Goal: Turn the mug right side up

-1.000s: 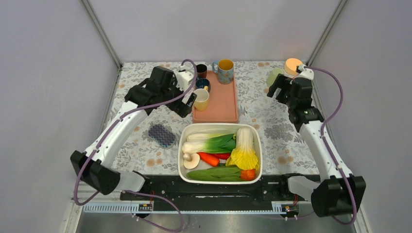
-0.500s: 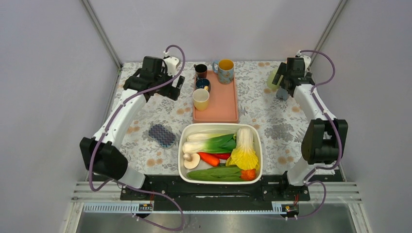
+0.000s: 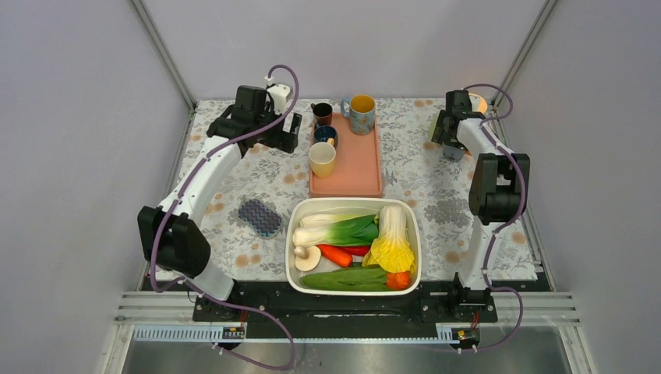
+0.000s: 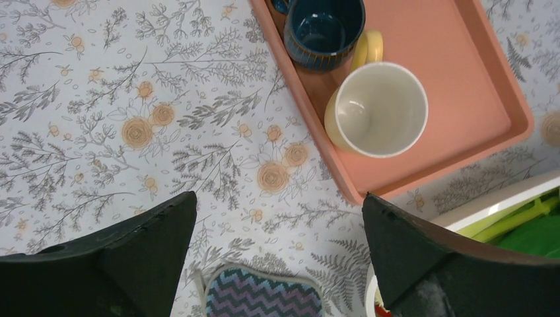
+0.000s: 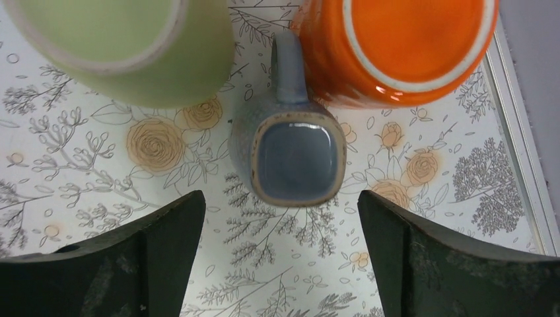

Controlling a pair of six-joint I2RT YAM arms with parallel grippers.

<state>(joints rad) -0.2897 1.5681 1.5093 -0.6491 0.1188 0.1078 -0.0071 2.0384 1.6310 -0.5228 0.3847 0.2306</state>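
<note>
Three mugs stand upside down at the back right: a blue-grey mug [image 5: 290, 155] with a square base and its handle pointing away, a green mug [image 5: 125, 46] and an orange mug [image 5: 396, 46]. My right gripper [image 5: 279, 195] hangs open right above the blue-grey mug [image 3: 452, 150], one finger on each side of it and not touching. In the top view the right gripper [image 3: 450, 128] sits between the green mug [image 3: 433, 125] and the orange mug [image 3: 478, 101]. My left gripper [image 3: 288, 134] is open and empty over the cloth, left of the tray.
A pink tray [image 3: 362, 167] holds an upright cream mug [image 4: 376, 109], a dark blue cup [image 4: 323, 33], a floral mug [image 3: 360, 113] and a dark cup [image 3: 323, 113]. A zigzag sponge [image 3: 259, 216] lies at the left. A white tub [image 3: 413, 234] of vegetables sits near the front.
The right arm has stretched toward the back right corner, bringing its gripper down over the blue-grey mug. The left gripper has pulled back and left, away from the cream mug.
</note>
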